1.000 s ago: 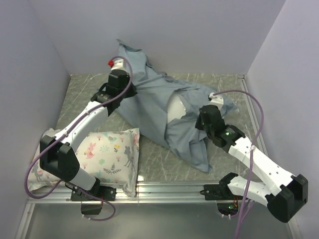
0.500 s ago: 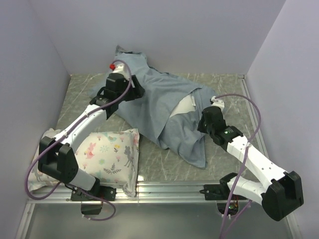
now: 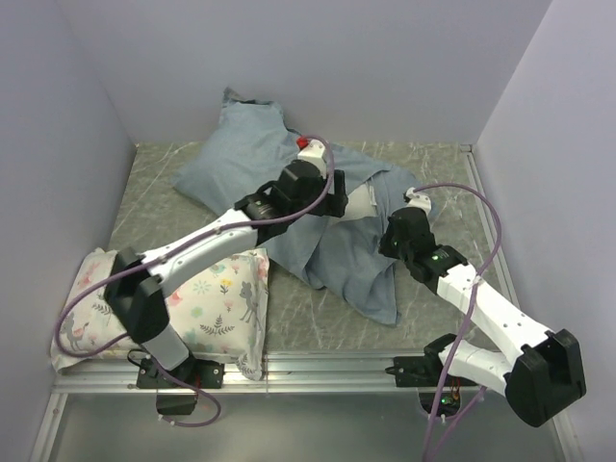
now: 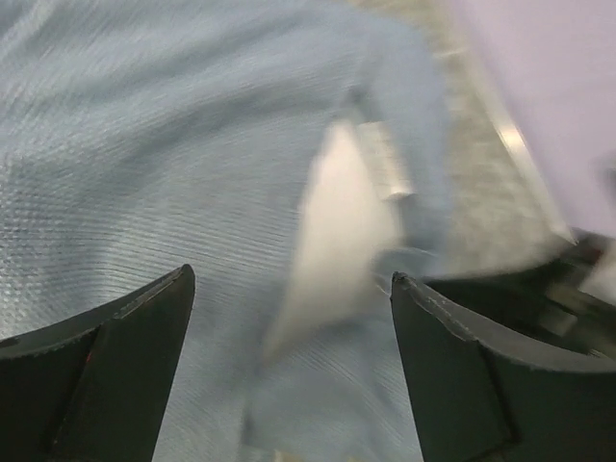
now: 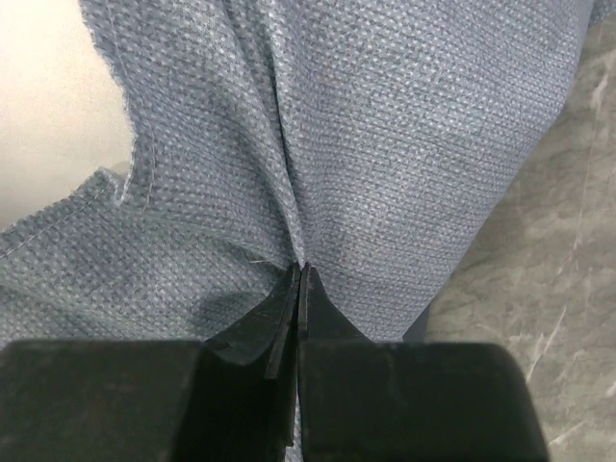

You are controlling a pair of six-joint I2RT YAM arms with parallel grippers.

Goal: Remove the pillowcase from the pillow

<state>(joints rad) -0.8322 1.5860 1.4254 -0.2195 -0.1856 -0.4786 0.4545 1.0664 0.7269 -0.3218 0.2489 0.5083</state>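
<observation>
The blue-grey pillowcase point(image 3: 289, 168) lies crumpled across the back and middle of the table. A patch of the white pillow point(image 3: 361, 204) shows through its opening. My left gripper point(image 3: 343, 199) hovers just left of that patch, open, with nothing between its fingers. The left wrist view is blurred: the open left gripper point(image 4: 289, 332) sits over the pillowcase point(image 4: 144, 144), with the pillow point(image 4: 342, 221) ahead. My right gripper point(image 3: 395, 233) is shut on a fold of the pillowcase point(image 5: 404, 125) near the opening. The shut right gripper point(image 5: 300, 271) pinches the cloth, and the pillow point(image 5: 48, 115) shows at upper left.
A smaller floral animal-print pillow point(image 3: 207, 298) lies at the front left, under the left arm. Grey marble tabletop point(image 3: 154, 192) shows around the fabric. Lilac walls close in the back and both sides, and a metal rail point(image 3: 318, 364) runs along the near edge.
My left gripper opened, let go of the pillowcase at the back left, and swung right to the pillow opening. The lifted fabric dropped. The right gripper kept its grip and barely moved.
</observation>
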